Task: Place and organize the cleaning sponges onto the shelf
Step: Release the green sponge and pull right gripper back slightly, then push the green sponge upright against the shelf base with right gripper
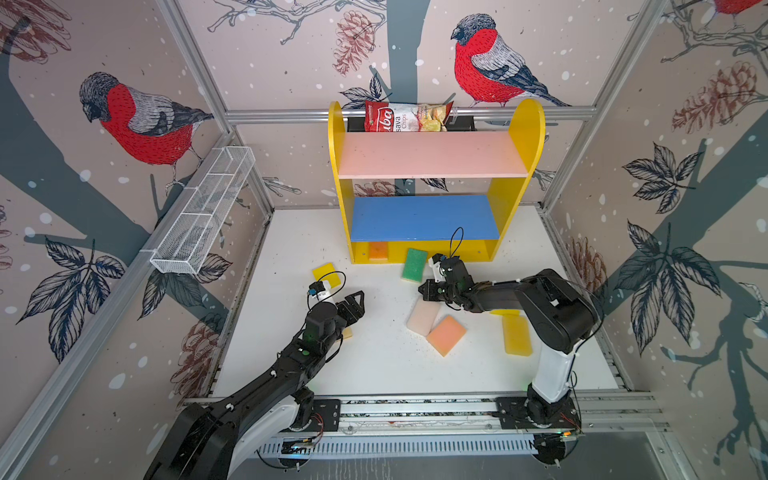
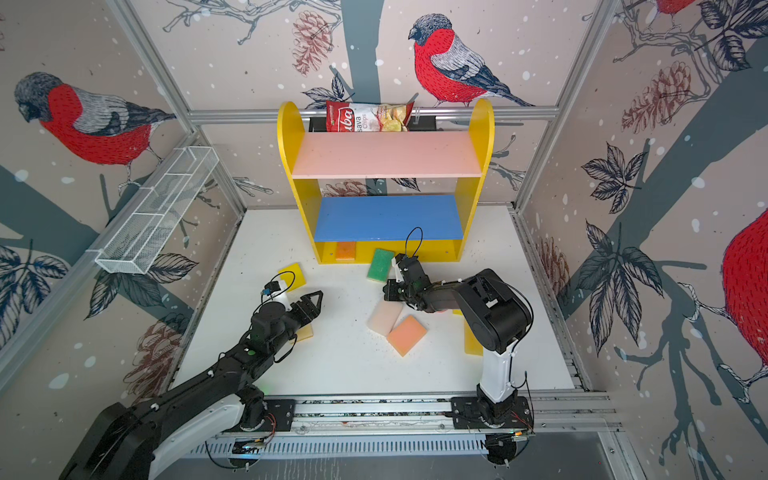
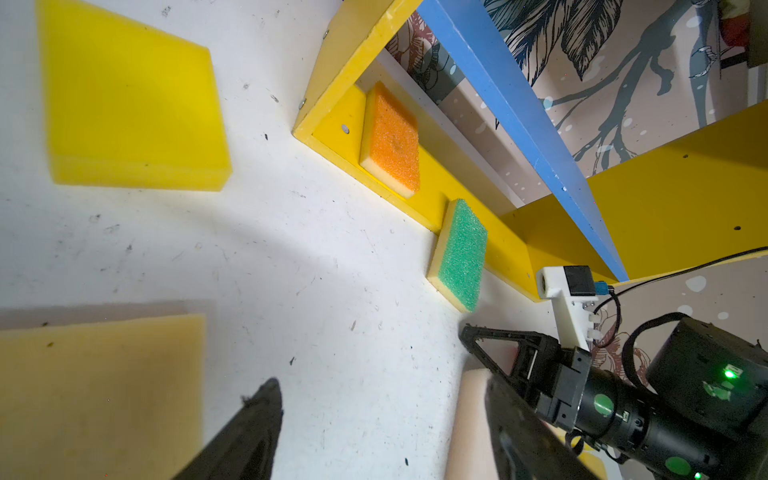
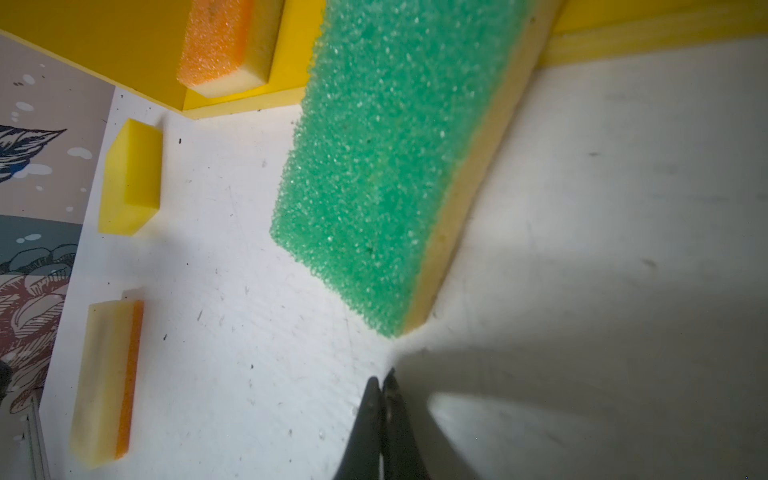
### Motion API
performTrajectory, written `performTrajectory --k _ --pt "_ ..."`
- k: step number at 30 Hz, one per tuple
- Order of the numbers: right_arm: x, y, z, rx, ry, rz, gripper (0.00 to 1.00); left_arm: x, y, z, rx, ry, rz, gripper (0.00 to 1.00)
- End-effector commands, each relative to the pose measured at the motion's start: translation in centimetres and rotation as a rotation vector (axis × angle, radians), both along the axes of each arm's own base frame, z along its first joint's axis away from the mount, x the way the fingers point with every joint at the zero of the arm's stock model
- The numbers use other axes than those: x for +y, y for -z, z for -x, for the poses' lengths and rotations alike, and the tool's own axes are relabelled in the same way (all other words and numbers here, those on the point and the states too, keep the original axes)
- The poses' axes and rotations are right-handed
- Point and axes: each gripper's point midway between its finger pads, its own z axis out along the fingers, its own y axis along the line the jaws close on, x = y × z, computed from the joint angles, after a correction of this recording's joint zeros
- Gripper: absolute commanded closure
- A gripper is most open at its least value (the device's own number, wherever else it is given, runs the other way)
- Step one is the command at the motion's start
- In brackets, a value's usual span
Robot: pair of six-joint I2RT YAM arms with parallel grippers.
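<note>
Far to the left of your left gripper (image 1: 358, 305), the white wire basket (image 1: 203, 216) hangs along the wall rail. Your left gripper's jaws stand apart over the white tabletop (image 1: 374, 365) with nothing between them. A bright yellow sponge (image 1: 326, 274) lies flat just beside its wrist camera, on the shelf side, and a pale yellow sponge (image 1: 348, 333) shows from under that arm. Beyond its fingertips stands the shelf (image 1: 528, 133), with a pink board (image 1: 432, 154) on top, a blue board (image 1: 424, 216) in the middle and a red-and-white chips bag (image 1: 407, 117) at the top rear. You have one orange sponge (image 1: 378, 250) lying flat at the left end of the yellow base (image 1: 473, 247), under the blue board. Right of it the green sponge (image 1: 414, 264), coarse green over yellow foam, sits tilted with its far end propped on the base's front edge. Your right gripper (image 1: 426, 291) has its jaws pressed together and empty, tips just short of that sponge's near corner. Under its wrist a cream sponge (image 1: 423, 318) and a salmon sponge (image 1: 446, 334) lie touching. Further right, a yellow sponge (image 1: 516, 336) lies partly under the arm's elbow. Open white surface runs between the two grippers and on toward the near edge.
</note>
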Motion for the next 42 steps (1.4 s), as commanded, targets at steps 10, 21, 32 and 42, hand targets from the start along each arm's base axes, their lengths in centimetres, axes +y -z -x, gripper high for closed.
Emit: performTrajectory --k 10,21,32,42 --pt "-1.9 0.3 -3.9 0.023 0.114 -0.042 0.99 0.2 -0.8 -0.5 -0.034 -0.013 -0.011 0.24" --pt "-0.6 1.0 -2.6 0.056 0.08 -0.069 0.97 0.2 -1.0 -0.7 -0.042 -0.013 -0.017 0.24" --pt "0.1 1.4 -2.8 0.076 0.091 -0.09 0.96 0.1 -0.8 -0.5 -0.029 -0.008 -0.012 0.24" --pt "1.5 1.7 -4.2 0.079 0.088 -0.125 0.93 0.7 -0.6 -0.4 -0.03 -0.028 -0.031 0.23"
